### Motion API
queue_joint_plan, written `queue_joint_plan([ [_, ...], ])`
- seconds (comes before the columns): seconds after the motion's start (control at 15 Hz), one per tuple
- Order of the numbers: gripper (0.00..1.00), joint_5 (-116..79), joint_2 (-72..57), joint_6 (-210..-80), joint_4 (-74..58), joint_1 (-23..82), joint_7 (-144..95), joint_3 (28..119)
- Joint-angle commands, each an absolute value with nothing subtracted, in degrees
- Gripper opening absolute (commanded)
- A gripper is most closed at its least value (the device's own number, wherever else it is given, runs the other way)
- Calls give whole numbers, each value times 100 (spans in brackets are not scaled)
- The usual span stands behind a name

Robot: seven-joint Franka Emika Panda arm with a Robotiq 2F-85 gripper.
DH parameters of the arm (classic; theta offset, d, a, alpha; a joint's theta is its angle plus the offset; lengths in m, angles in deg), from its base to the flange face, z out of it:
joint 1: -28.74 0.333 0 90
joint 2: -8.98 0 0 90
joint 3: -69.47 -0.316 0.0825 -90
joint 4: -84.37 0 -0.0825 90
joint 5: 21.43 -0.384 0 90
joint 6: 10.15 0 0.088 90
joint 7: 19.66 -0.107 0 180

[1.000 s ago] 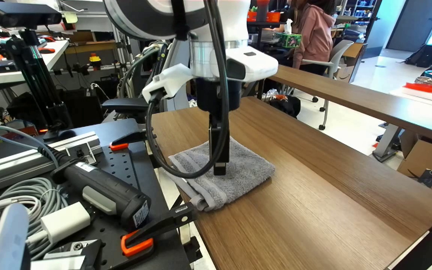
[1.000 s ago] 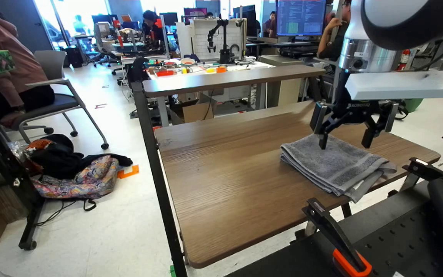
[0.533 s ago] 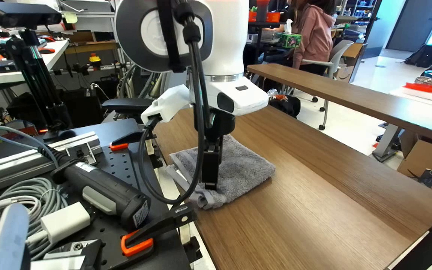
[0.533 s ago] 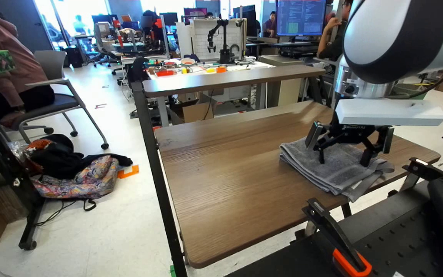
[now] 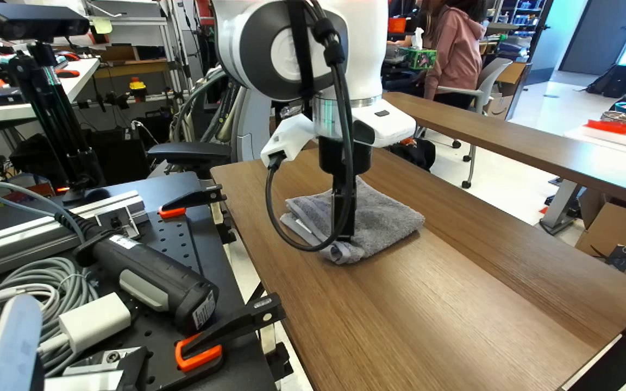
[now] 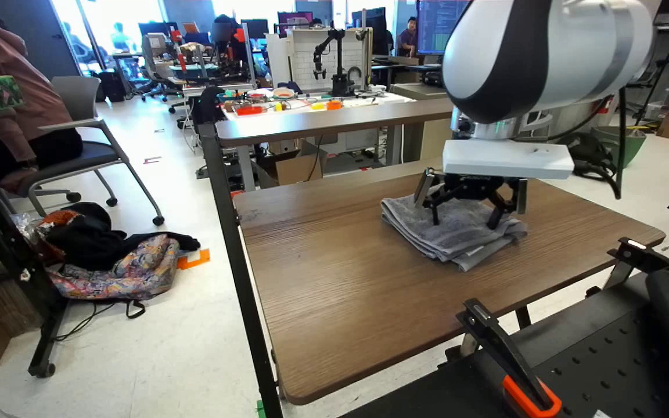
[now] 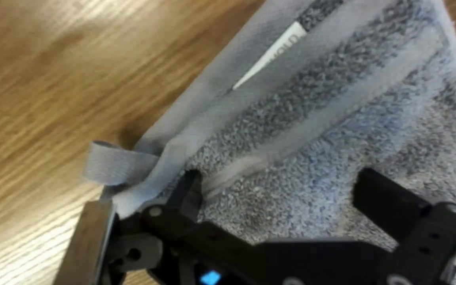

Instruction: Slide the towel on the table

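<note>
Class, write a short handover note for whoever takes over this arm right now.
Gripper: open, apparently pressed onto the towel.
Position: towel folded, lying wholly on the table.
Done: it has slid in from the table's edge, which it overhung a second ago.
Left: the task gives no endpoint; probably slide farther if wanted, then lift clear.

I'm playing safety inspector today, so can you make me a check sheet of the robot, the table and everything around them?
Surface: wooden table with the gray towel wholly on it.
Job's things: towel folded, white label showing in the wrist view.
Clutter: two clamps, a black tool and a white block on the black bench.
Gripper: open, jaws apart, down at the towel; whether it presses, I can't tell.
Cables: black cable hanging from the arm; gray cable coiled on the bench.
Surroundings: person in pink and gray chair nearby.
</note>
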State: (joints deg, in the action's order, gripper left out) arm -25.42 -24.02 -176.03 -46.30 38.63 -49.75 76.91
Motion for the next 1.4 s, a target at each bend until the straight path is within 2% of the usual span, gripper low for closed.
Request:
queue_joint_plan([
  [0.0,100,-2735,-3285,-17171,-3558,4184,-5311,7860],
  [0.2,100,-2707,-3780,-16817,-2858,4300,-5701,7907],
  [0.8,100,-2545,-4040,-16217,-1720,4582,-6471,7886],
  [1.33,100,-2064,-3050,-15849,-1986,5092,-6934,8194],
])
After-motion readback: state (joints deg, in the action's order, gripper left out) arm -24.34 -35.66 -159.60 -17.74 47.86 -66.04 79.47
